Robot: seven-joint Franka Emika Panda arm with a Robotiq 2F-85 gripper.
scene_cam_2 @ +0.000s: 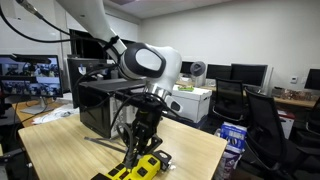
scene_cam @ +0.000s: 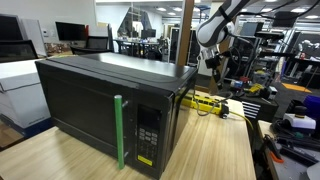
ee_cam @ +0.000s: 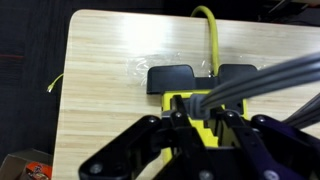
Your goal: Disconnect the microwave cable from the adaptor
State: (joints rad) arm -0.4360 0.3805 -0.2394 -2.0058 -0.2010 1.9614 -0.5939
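Note:
The microwave [scene_cam: 100, 100] is a big black box with a green handle; it also shows behind the arm in an exterior view [scene_cam_2: 98, 98]. The yellow adaptor [scene_cam: 212, 102] lies on the wooden table beside it, and shows too in an exterior view [scene_cam_2: 135, 169] and the wrist view [ee_cam: 168, 101]. My gripper [ee_cam: 203, 118] hangs tilted over it, as both exterior views show [scene_cam: 213, 72] [scene_cam_2: 140, 150]. Its fingers are closed around the plug [ee_cam: 190, 103] of the microwave cable [ee_cam: 272, 78], which runs off to the right. Whether the plug still sits in its socket is hidden.
Two black blocks [ee_cam: 172, 77] [ee_cam: 237, 73] sit at the adaptor's far end, with its yellow cord [ee_cam: 210, 30] leading to the table edge. Clear plastic film [ee_cam: 140, 66] lies nearby. Lab chairs, desks and racks surround the table [ee_cam: 100, 110].

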